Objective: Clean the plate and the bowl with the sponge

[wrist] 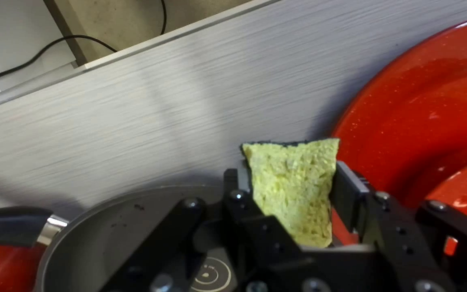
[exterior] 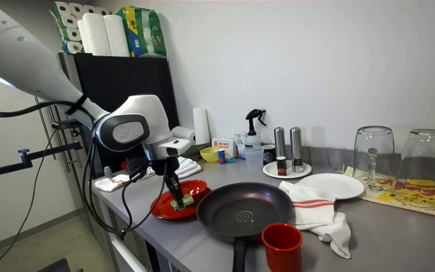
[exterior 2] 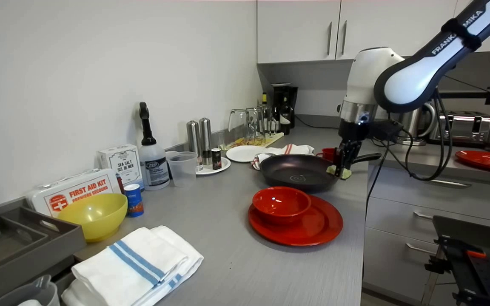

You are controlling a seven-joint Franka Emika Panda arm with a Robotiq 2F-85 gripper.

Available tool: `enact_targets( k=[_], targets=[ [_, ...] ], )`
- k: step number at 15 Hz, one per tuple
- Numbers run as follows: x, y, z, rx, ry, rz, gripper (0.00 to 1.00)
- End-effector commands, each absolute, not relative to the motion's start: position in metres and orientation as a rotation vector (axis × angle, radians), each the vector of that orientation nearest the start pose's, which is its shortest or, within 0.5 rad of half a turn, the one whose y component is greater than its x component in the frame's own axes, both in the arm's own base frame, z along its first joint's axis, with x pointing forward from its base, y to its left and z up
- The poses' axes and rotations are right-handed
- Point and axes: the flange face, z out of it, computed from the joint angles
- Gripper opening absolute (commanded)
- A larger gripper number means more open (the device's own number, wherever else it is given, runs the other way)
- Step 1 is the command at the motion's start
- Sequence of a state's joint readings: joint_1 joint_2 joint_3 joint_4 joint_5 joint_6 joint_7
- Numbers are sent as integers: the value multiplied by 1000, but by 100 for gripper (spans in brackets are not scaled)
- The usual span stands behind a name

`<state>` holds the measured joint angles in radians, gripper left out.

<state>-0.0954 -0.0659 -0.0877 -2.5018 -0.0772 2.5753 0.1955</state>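
The gripper (wrist: 292, 182) held the sponge (wrist: 292, 215), a small yellow-green block with a dark upper edge, clamped on two opposite sides. The wrist view placed the sponge against the strip of worktop (wrist: 168, 109) between the plate (wrist: 399, 125) and the frying pan (wrist: 116, 227); contact between sponge and plate rim could not be determined.

The plate, red and glossy, lay flat near the front edge of the worktop. The bowl (exterior 2: 282, 206), also red, stood upright on the plate, off-centre toward the wall (exterior 2: 121, 63). The frying pan rested near the plate, with its handle (exterior: 239, 257) directed away from it. A red mug (exterior: 282, 249) stood just beside the handle.

Beyond the pan, a white cloth (exterior: 313, 211) with red stripes lay next to a large white plate (exterior: 334, 185). Closer to the wall, a small white plate (exterior: 269, 170) carried two steel mills (exterior: 296, 147) and a shaker (exterior: 281, 166).

Well apart from these, folded towels (exterior 2: 138, 259) with blue stripes lay near a yellow bowl (exterior 2: 96, 216). Farther off, in an exterior view, stood a kettle (exterior 2: 413, 120) and a toaster (exterior 2: 468, 127).
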Motion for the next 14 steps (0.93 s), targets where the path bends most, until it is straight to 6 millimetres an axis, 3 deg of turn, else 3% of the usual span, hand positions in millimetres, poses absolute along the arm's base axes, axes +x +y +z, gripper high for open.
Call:
enact_targets(
  k=[1, 6, 14],
  targets=[
    [452, -76, 366, -3121, 464, -221, 25],
    [448, -63, 398, -3115, 406, -204, 25],
    [446, -18, 404, -3101, 225, -150, 25]
  ],
)
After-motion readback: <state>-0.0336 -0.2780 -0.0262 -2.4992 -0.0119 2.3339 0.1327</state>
